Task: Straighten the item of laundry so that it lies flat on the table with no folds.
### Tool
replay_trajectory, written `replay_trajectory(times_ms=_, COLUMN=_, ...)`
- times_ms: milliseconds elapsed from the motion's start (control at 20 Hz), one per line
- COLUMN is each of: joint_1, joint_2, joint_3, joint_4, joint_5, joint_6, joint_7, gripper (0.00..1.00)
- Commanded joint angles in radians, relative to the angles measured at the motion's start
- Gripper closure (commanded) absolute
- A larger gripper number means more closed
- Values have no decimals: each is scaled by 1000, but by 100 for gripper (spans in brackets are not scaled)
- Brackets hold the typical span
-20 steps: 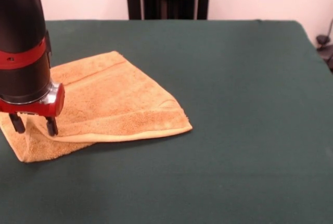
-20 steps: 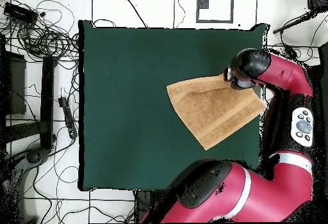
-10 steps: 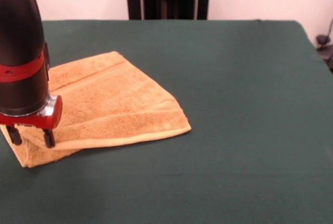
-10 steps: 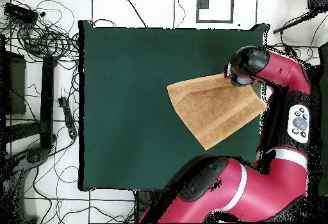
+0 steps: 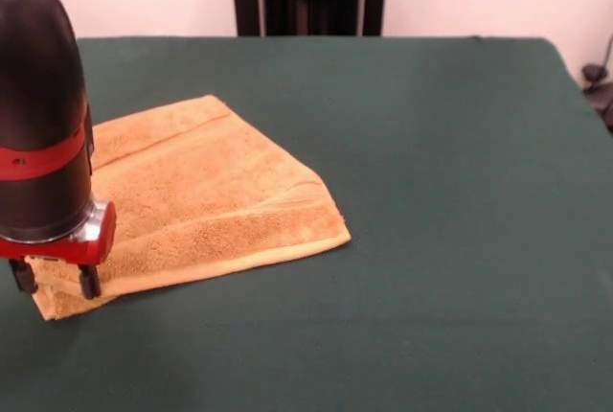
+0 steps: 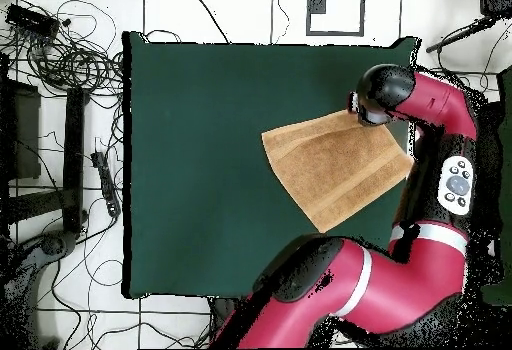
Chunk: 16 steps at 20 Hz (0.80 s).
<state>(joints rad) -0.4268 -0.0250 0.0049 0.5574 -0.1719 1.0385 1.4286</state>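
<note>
Towel point(image 5: 206, 192) lies on green table point(image 5: 431, 192), at left side in front view, folded w/ a layer doubled over. Long axis runs diagonally, from corner under gripper point(image 5: 56, 281) to free corner pointing at table centre. Gripper fingers are open at towel's near-left corner, down at table level.

Gripper point(image 5: 55, 280) at left edge of front view, low, near side. Two short dark fingers point(image 5: 88, 281) point straight down, a gap between them, tips at cloth, not gripping it. Red collar above fingers; black cylindrical wrist with a red band rises upright to just below the picture top. Overhead view: red arm point(image 6: 430, 216) bends from base at bottom, up the right side, black wrist end point(image 6: 382, 88) at upper right, hiding the fingers.
</note>
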Motion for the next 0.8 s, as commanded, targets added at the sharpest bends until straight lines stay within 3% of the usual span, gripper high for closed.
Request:
replay_trajectory(times_ms=50, joint_1=81, joint_2=93, joint_3=128, joint_4=-115, joint_5=24, joint_6=114, joint_7=5, gripper=0)
replay_trajectory(times_ms=450, joint_1=123, joint_2=143, joint_3=121, joint_4=-252, joint_5=18, joint_6=213, joint_7=-20, gripper=0)
replay_trajectory(times_ms=800, joint_1=134, joint_2=137, joint_3=112, joint_4=-275, joint_5=27, joint_6=244, joint_7=-49, gripper=0)
